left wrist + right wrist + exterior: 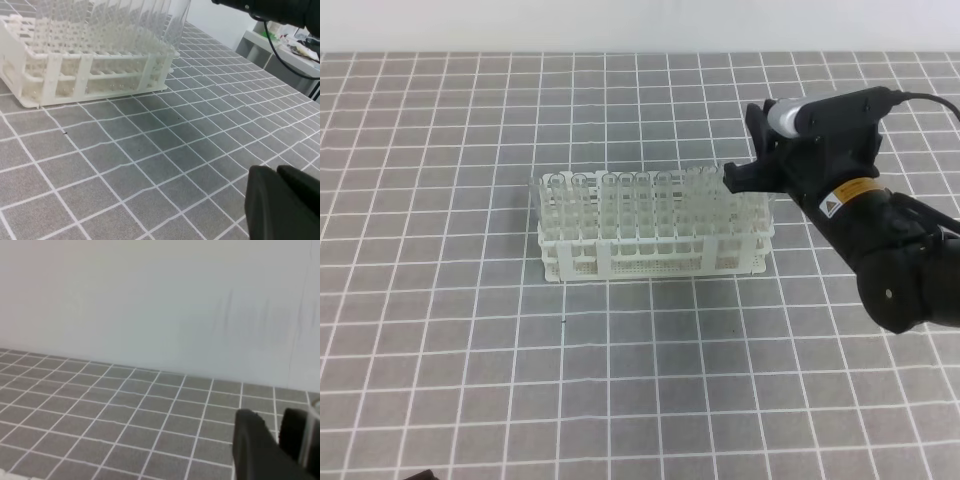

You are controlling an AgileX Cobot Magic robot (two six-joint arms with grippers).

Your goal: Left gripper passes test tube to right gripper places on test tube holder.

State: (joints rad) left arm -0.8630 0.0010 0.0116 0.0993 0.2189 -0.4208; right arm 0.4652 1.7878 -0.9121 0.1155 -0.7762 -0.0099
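The right pincer (738,178) is being held low over the far right end of the test tube holder (650,258), its black wedge fingers being pointed toward the rack's last rows of holes. The holder is being carried by the grey gridded worktop (640,380), stretching away from the pincer's tips along its length, with its near end just beneath them. Rows of clear upright tubes (620,205) are being kept in the holder's holes, the nearest ones being touched or almost touched by the pincer's tips; which of the two cannot be told.

In the right wrist view, the two fingers of the right pincer (276,440) are being shown with only a narrow gap between them. A slender clear test tube (313,437) is being glimpsed right against the outer side of one finger, at the picture's edge. Whether it is being gripped cannot be told, nor whether this pincer is open or closed.

The left pincer (278,200) is being kept well apart from the holder, above bare worktop. Its two black fingers are being pressed close together, with nothing between them. From this pincer the holder is being seen ahead, well beyond the fingertips, and the black arm of the other pincer is being seen above the holder's far end.
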